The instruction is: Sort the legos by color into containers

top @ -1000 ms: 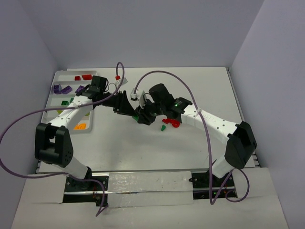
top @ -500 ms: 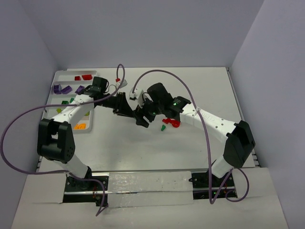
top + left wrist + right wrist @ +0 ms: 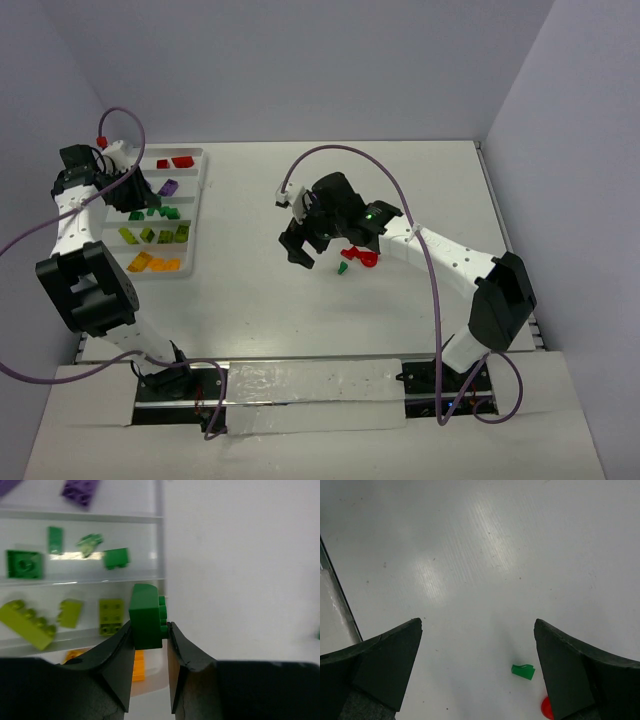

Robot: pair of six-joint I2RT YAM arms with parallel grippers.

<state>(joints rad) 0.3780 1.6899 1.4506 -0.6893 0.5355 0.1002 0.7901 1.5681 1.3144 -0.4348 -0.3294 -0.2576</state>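
My left gripper (image 3: 148, 630) is shut on a dark green lego (image 3: 146, 615), held above the white tray (image 3: 161, 540). The top view shows this gripper (image 3: 138, 200) over the tray's (image 3: 196, 215) containers. These hold red (image 3: 182, 161), purple (image 3: 168, 186), green (image 3: 160, 212), lime (image 3: 150, 236) and orange (image 3: 150, 263) legos in separate rows. Mid-table, my right gripper (image 3: 300, 245) hangs open and holds nothing. A small green lego (image 3: 523, 671) and a red one (image 3: 547, 707) lie on the table just inside its right finger.
The loose green lego (image 3: 343, 268) and the red lego (image 3: 362, 258) lie near the right gripper. Purple cables loop above both arms. Grey walls close the table at the back and sides.
The two grippers were together mid-table. The left one shut on the green lego and swung left to the tray. The right one opened and stayed put.
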